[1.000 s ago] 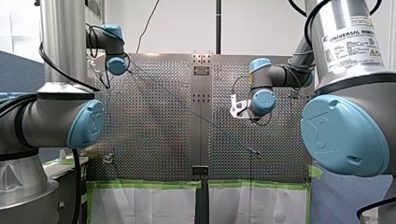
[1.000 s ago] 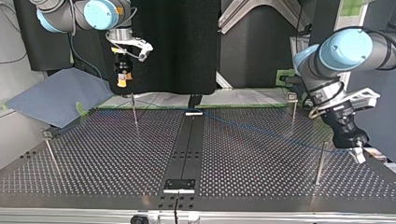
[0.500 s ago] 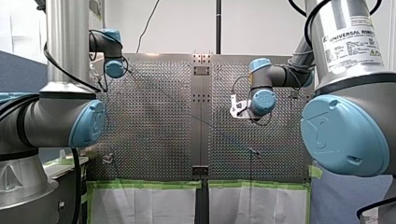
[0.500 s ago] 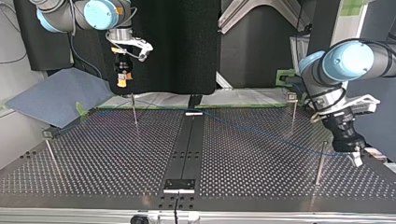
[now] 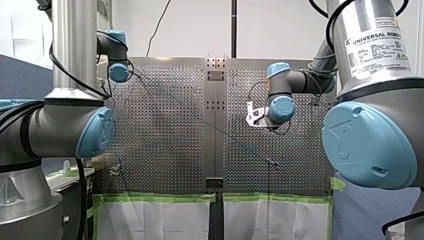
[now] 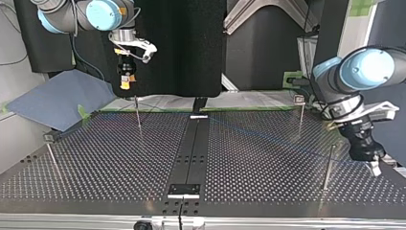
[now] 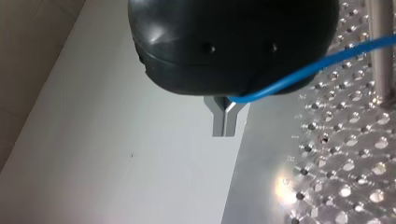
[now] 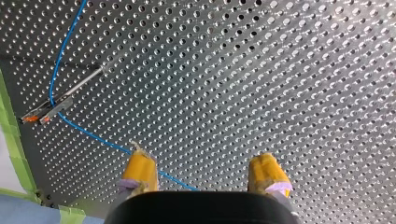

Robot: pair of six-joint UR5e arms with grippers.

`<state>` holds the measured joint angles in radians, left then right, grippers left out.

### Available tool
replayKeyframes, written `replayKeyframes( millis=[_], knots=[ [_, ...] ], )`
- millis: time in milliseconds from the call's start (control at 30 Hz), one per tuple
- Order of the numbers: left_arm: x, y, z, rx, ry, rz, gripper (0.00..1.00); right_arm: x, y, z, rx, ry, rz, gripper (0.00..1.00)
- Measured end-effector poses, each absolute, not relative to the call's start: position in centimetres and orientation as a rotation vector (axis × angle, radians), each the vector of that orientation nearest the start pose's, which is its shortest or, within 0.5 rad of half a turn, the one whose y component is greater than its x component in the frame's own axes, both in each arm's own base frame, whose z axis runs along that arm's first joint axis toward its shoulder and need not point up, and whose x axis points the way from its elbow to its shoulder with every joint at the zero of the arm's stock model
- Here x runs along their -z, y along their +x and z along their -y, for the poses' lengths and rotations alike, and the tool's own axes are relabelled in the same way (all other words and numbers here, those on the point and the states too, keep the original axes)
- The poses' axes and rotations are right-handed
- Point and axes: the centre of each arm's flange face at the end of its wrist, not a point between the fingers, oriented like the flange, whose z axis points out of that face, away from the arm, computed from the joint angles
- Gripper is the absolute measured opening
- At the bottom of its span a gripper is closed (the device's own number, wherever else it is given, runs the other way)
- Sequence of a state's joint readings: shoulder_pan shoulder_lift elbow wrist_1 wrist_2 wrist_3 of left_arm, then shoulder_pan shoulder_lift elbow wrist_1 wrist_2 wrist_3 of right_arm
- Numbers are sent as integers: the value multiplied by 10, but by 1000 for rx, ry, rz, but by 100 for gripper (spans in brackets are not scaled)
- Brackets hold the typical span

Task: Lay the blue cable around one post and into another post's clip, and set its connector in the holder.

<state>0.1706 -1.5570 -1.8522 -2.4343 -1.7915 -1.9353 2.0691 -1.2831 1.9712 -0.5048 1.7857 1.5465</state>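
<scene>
Across the perforated worktop, edged with green tape, the blue cable bends at a post. My left end effector pinches it; my right end effector is spread. I cannot make out the connector.

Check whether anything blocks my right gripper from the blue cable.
Nothing visible does. The open right gripper with yellow pads hangs over the perforated metal table; the thin blue cable runs unobstructed under one pad, coming from the slim metal post.
</scene>
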Motion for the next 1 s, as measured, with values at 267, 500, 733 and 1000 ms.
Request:
replayKeyframes(
  millis=[267, 500, 733, 1000],
  knots=[
    [-422, 523, 22, 54, -475, -1067, 5, -205, 338, 387, -1262, 1586, 1117, 100],
    [-415, 528, 19, 61, -483, -1077, 35, -205, 339, 386, -1264, 1588, 1116, 100],
    [-408, 530, 15, 63, -503, -1088, 75, -205, 339, 385, -1264, 1589, 1115, 100],
    [-407, 530, 9, 92, -542, -1073, 97, -203, 339, 384, -1265, 1589, 1114, 100]
  ],
)
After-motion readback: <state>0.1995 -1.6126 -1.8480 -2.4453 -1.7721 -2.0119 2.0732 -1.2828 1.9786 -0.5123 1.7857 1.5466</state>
